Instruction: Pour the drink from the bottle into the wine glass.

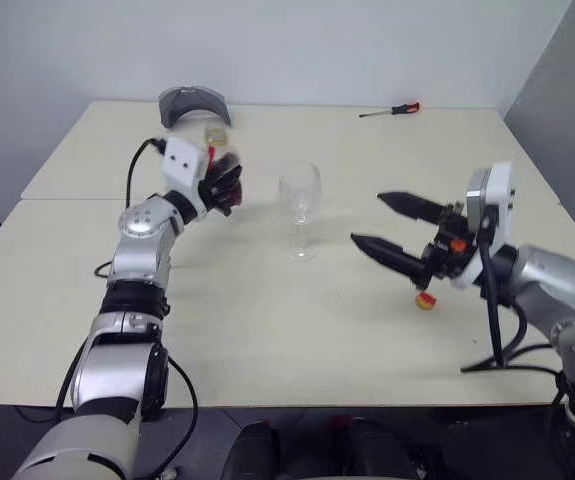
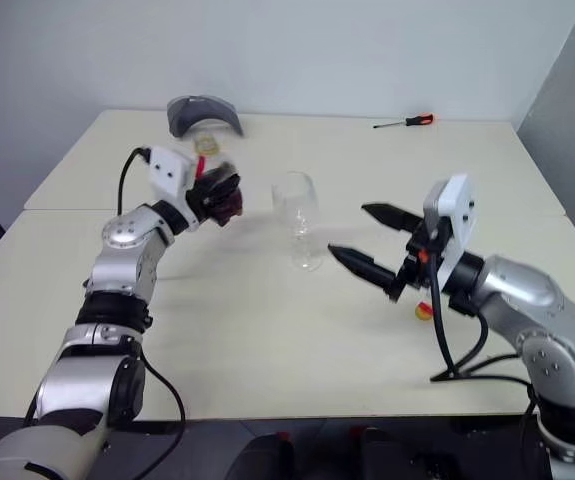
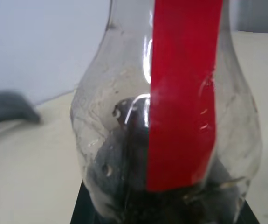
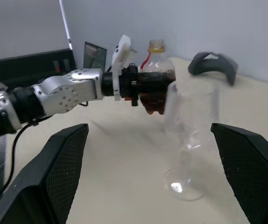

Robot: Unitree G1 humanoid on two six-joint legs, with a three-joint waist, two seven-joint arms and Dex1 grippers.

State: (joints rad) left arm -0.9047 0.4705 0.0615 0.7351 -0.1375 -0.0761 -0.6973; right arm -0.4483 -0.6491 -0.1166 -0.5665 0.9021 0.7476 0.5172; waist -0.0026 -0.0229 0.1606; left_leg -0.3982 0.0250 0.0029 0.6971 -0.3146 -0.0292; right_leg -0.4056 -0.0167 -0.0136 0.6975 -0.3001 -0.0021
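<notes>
My left gripper [image 1: 225, 186] is shut on the bottle [image 4: 155, 81], a squat clear one with a red strip label [image 3: 182, 93] and a yellow ring at the neck. It holds the bottle upright, well clear of the table. The drink [image 4: 155, 93], dark red-brown, fills the lower body. The wine glass [image 1: 299, 196] stands upright and empty on the table, just right of the bottle and apart from it. My right gripper [image 1: 369, 219] hovers to the right of the glass with its fingers wide open, pointing at the glass, nothing between them.
A small yellow and red piece [image 1: 425, 300] lies on the beige table [image 1: 267, 330] under my right gripper. A red-handled screwdriver [image 1: 392, 110] lies at the far edge. A grey curved object [image 1: 193, 103] sits behind the bottle. A black cable [image 1: 497, 360] trails at the right.
</notes>
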